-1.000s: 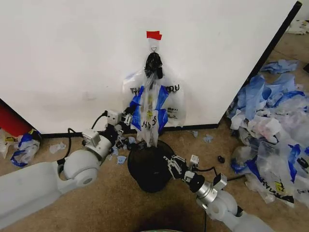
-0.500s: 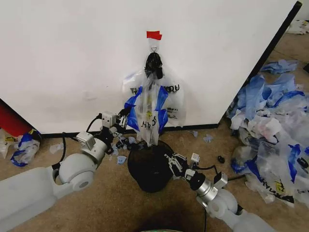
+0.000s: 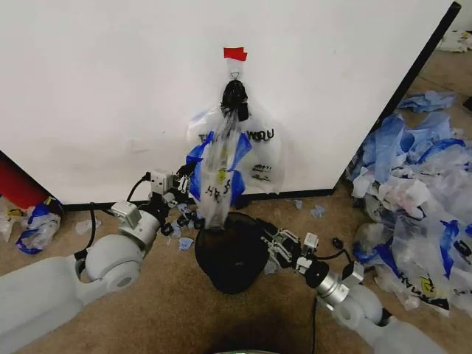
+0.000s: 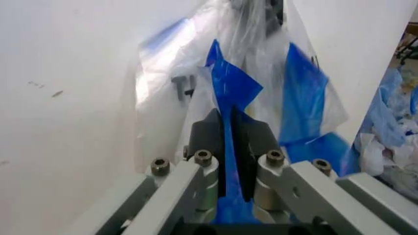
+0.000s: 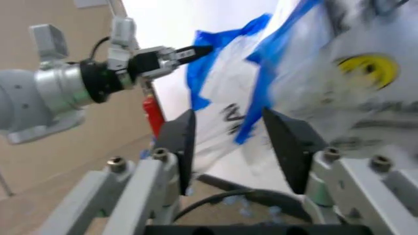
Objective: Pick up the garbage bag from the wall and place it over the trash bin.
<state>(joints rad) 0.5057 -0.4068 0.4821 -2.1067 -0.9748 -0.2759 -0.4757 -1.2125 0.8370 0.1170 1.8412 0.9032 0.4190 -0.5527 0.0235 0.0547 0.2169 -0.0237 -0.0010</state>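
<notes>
Lettering on garbage bag [image 3: 234, 158] partly lost in folds; "THANK" blocked by blue film, "YOU" legible in head view. Hook on wall [image 3: 110, 88] hidden under bag's black knot. Trash bin [image 3: 232, 254] rim partly covered by hanging bag bottom and right gripper [image 3: 276, 242]. Left gripper [image 4: 230, 142] fingertips clamped on blue film, actual contact edge buried in plastic. Right wrist view: bag blurred, smiley readable, text smeared. Pile of blue bags [image 3: 413, 192] cut by frame edge.

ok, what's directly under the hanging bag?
The bin sits below the bag, whose bottom tip hangs at the rim. Left gripper is shut on the bag. The bin's inside is too dark to see.
</notes>
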